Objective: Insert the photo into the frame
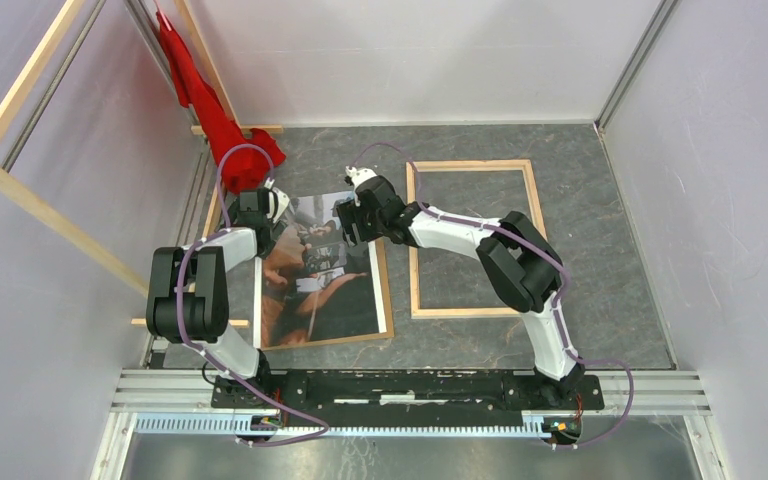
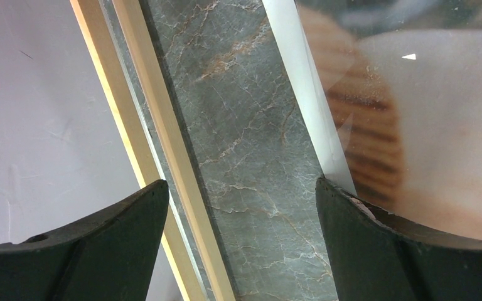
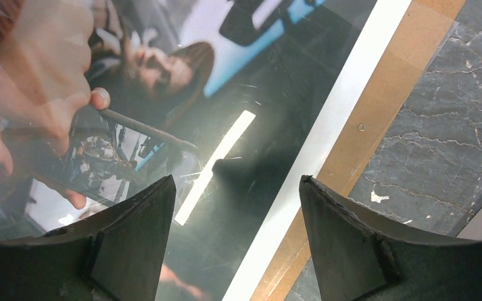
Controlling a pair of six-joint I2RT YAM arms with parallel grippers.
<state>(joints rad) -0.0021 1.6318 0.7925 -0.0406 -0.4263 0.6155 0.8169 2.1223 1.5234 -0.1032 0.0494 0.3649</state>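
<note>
The photo, a dark print of people and hands, lies face up left of centre on the brown backing board. The pale wooden frame lies flat to its right, nothing inside it. My left gripper hovers at the photo's upper left edge. In the left wrist view it is open over bare table, one finger above the photo's white border. My right gripper is open over the photo's upper right part. Its jaws span the dark print and white border beside the board.
A red cloth hangs at the back left corner. Long pale wooden beams stand inside the left wall, and another wooden strip runs along the table's left edge. White walls enclose the grey marble table.
</note>
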